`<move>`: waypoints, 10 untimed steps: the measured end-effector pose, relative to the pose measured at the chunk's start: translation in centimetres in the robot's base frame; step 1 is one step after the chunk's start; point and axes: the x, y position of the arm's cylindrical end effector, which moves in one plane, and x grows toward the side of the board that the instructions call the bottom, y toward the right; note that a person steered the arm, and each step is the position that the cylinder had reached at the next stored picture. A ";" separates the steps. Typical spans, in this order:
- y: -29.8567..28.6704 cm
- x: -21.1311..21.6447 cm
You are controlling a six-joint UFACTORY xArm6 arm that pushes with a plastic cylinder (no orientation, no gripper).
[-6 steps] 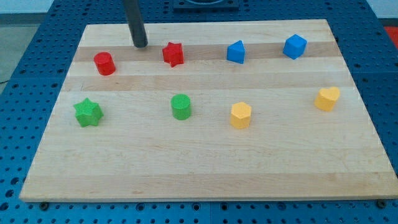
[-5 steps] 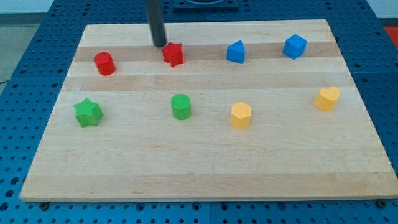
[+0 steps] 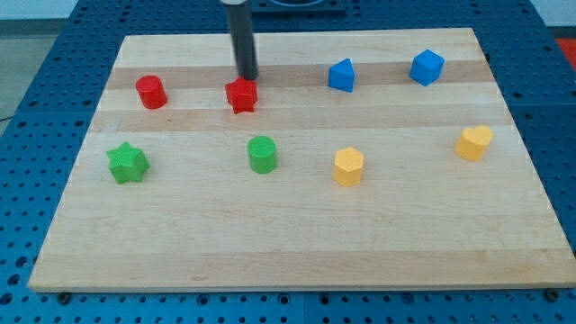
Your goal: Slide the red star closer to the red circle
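Two red blocks sat in the board's upper row: the red star (image 3: pixel 241 94) and, well apart to the view's left, the red circle (image 3: pixel 151 92). My tip (image 3: pixel 247 77) (a bare rod, no pincer to open or close) touched the star's upper edge. A green cylinder (image 3: pixel 262 154) stood below

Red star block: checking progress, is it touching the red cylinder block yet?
No, the red star block sits apart from the red cylinder block, with bare wooden board between them.
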 end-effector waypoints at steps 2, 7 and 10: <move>5.5 5.1; -7.2 4.4; -0.4 8.4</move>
